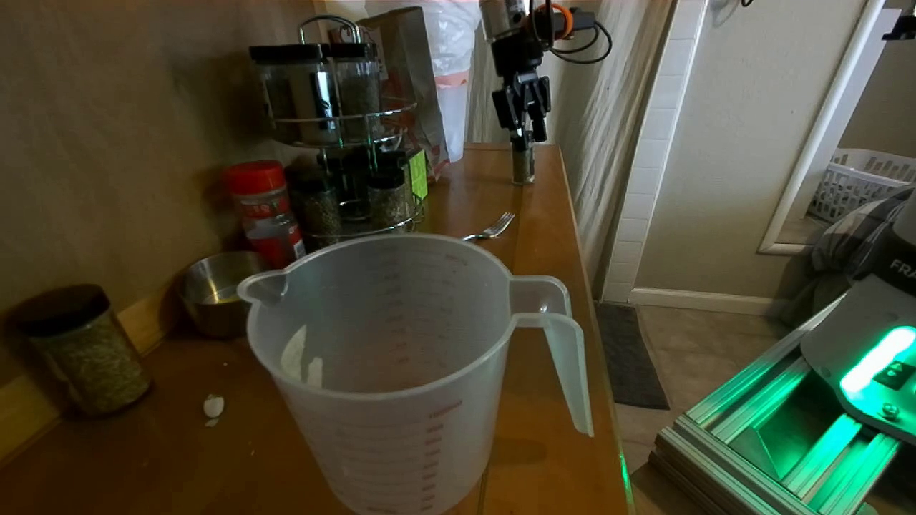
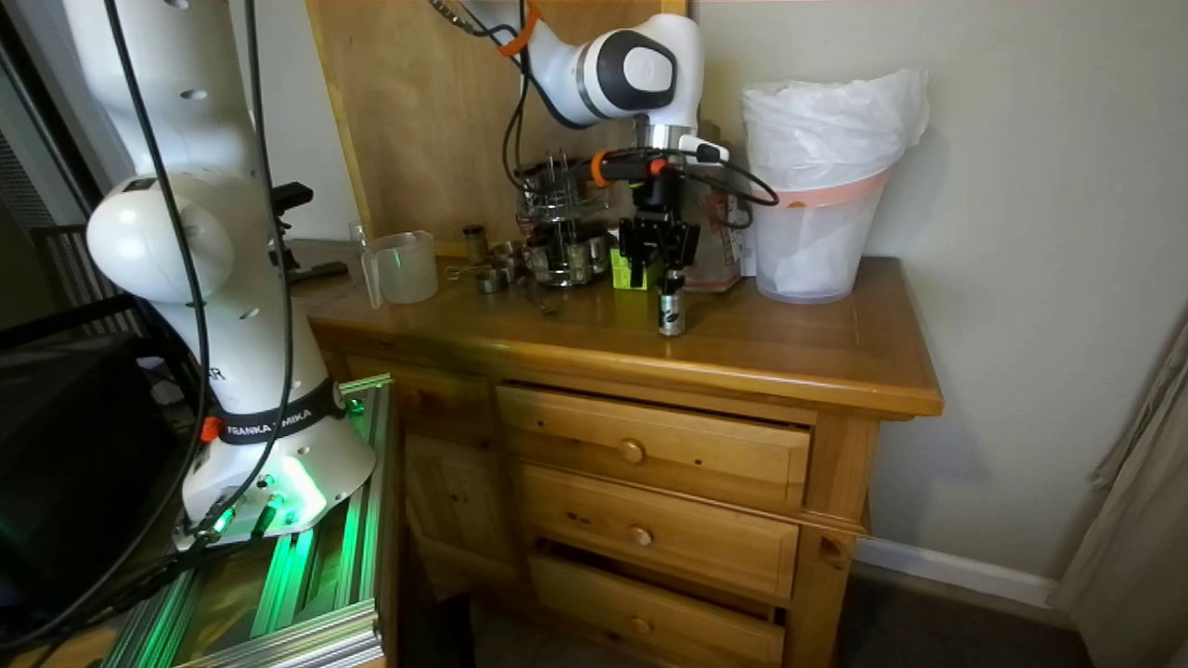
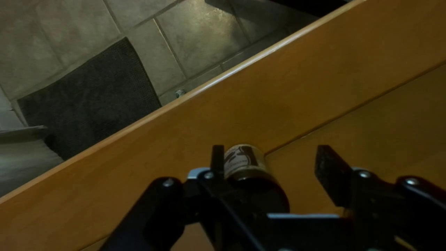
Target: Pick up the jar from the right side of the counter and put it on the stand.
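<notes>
See jar [image 2: 670, 314] upright on counter [image 2: 789, 339], directly under gripper [image 3: 270, 155] in both exterior views. Read long axis as vertical, roughly in line with down-pointing fingers [image 3: 329, 170]. Note cap [image 3: 271, 196] at about fingertip height. In wrist view, find jar between fingers but off-centre: just beside finger at view-left, with clear gap to finger at view-right. Cannot tell whether touching. Read gripper as spread, without grip on jar.

Judge closing around jar as next step. Expect uneven take-up from off-centre seat, possibly nudge or tip before firm hold. After that, foresee lift and carry to stand [image 1: 390, 113], well apart from gripper, back toward wooden panel [image 2: 408, 121].

Count one arm [image 2: 640, 72], one gripper, hence no choice of nearer arm. Count one jar below gripper, one stand of two tiers. In an exterior view, count two dark-lidded jars [image 1: 300, 89] on upper tier, at least two on lower; cannot tell total. Farther along from gripper, count one fork [image 1: 499, 227], one jug [image 1: 401, 429], one red-lidded jar [image 1: 265, 214], one wide jar [image 1: 96, 365].
</notes>
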Controlling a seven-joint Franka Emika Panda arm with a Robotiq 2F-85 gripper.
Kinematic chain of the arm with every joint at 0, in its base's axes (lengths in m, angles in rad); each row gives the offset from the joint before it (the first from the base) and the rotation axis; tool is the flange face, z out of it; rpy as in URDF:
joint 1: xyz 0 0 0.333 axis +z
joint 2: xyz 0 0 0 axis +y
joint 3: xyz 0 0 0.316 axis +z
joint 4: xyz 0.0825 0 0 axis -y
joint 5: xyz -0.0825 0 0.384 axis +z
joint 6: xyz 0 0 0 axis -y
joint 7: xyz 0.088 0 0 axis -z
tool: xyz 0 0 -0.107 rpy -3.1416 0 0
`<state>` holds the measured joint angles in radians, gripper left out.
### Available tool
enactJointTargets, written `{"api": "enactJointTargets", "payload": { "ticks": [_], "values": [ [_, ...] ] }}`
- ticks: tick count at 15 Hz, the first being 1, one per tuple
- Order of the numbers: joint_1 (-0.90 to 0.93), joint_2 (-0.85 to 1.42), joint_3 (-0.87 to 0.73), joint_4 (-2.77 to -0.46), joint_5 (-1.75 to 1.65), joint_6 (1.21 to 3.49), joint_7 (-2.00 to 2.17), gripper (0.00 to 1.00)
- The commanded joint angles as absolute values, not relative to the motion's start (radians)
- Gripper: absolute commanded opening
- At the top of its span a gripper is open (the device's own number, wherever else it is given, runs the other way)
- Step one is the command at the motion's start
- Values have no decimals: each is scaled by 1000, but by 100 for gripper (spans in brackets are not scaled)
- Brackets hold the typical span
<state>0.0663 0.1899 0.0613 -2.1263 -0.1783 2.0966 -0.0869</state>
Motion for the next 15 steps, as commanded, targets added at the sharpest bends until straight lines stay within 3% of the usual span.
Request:
{"api": "enactJointTargets", "payload": {
  "ticks": [1, 6, 8, 9, 10, 12, 15],
  "values": [
    [57, 215, 58, -2089, -162, 2081, -115, 38],
    [56, 222, 53, -2079, -169, 2084, -104, 4],
    [57, 217, 50, -2080, -175, 2084, -89, 0],
    [58, 216, 49, -2077, -175, 2068, -88, 1],
    [58, 210, 47, -2081, -176, 2065, -80, 27],
    [58, 194, 44, -2096, -179, 2069, -71, 27],
    [58, 182, 43, -2106, -173, 2058, -69, 47]
  ]
}}
